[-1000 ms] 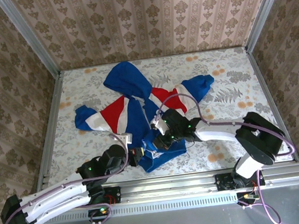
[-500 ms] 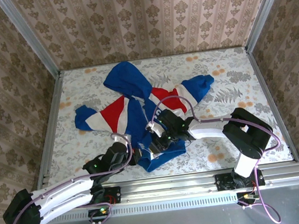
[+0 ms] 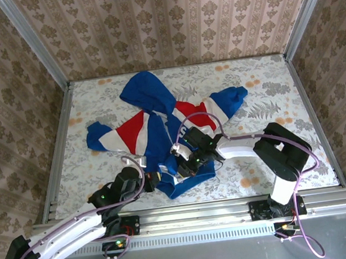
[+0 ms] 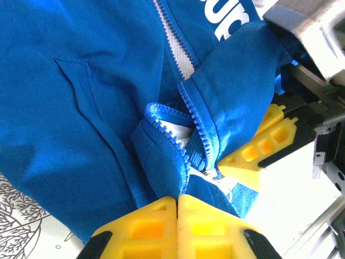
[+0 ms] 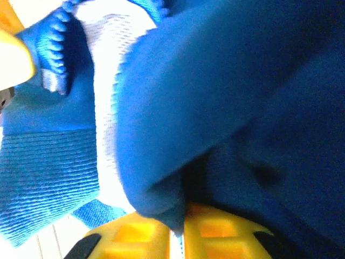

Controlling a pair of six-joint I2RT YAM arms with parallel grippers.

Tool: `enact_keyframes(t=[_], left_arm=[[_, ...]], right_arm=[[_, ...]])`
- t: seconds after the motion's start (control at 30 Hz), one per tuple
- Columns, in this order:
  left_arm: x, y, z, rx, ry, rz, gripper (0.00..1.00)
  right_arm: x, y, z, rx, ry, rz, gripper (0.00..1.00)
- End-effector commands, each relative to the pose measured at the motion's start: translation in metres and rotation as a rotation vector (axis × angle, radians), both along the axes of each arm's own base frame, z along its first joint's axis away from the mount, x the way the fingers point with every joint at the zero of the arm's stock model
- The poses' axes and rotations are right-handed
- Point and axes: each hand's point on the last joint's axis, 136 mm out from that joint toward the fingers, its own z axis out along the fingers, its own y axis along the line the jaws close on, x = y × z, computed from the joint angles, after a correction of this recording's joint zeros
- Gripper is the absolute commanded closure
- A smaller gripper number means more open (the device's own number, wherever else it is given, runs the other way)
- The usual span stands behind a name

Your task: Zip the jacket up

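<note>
Lab booth: wallpapered panels (image 3: 173,17) inside aluminium framing (image 3: 30,39).

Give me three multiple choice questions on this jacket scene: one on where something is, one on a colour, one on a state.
1. Where on the table does the jacket have its hood?
A) by the arm bases
B) toward the far edge
C) off the right edge

2. What colours are the sleeve panels?
A) green and black
B) yellow and grey
C) red and white

3. How do the lower zipper teeth stand?
A) apart
B) meshed together
C) torn off

Answers: B, it lies beyond the rest of the jacket. C, red and white wedges show on them. A, the left wrist view shows two separate rows.
</note>
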Motion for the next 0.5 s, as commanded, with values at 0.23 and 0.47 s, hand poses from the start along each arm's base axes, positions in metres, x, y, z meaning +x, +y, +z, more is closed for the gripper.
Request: enact_keyframes(t=[0.23, 0.47], left_arm=[[0.001, -0.017, 0.058, -0.035, -0.173, -0.148, 1.00], [-0.001, -0.038, 0.115, -0.152, -0.363, -0.263, 1.00]], right_arm=[[-0.004, -0.004, 0.079, 0.217, -0.131, -0.017, 1.00], [-0.005, -0.022, 0.134, 0.366, -0.175, -0.046, 1.00]])
